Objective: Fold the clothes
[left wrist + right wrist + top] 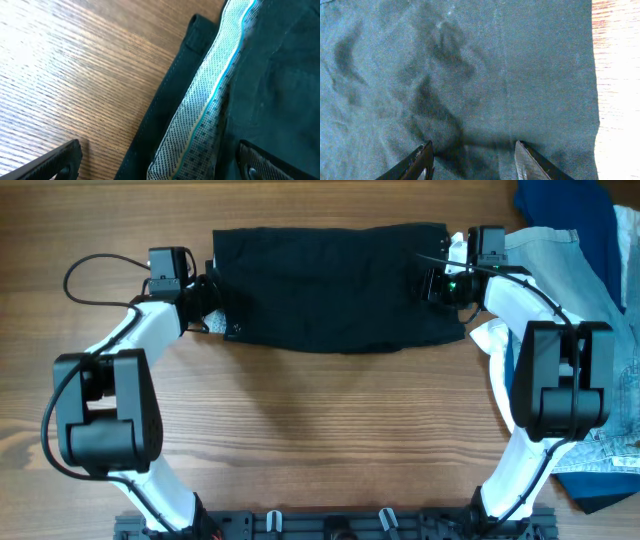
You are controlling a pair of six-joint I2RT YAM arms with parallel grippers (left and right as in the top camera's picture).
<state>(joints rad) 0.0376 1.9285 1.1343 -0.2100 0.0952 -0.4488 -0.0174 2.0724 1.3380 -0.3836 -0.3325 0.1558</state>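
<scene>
Overhead: right hand [445, 280] low over shorts [330, 280]

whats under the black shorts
The shorts lie spread on the wooden table, which shows in front of and behind them. A pale mesh strip peeks out at their left edge. Anything else beneath is covered by the cloth and cannot be seen.

Overhead: fixed above, looks straight down. Tabletop [320, 430], left arm [100, 415], right arm [560, 380] and the full black shorts [330, 285] in frame, farthest view.
Left wrist: very near, looks slantwise along the shorts' left edge, wood on the left, own jaws at the bottom corners.
Right wrist: near, faces down onto the shorts' right end, jaws at bottom edge.
All three share the shorts.
</scene>
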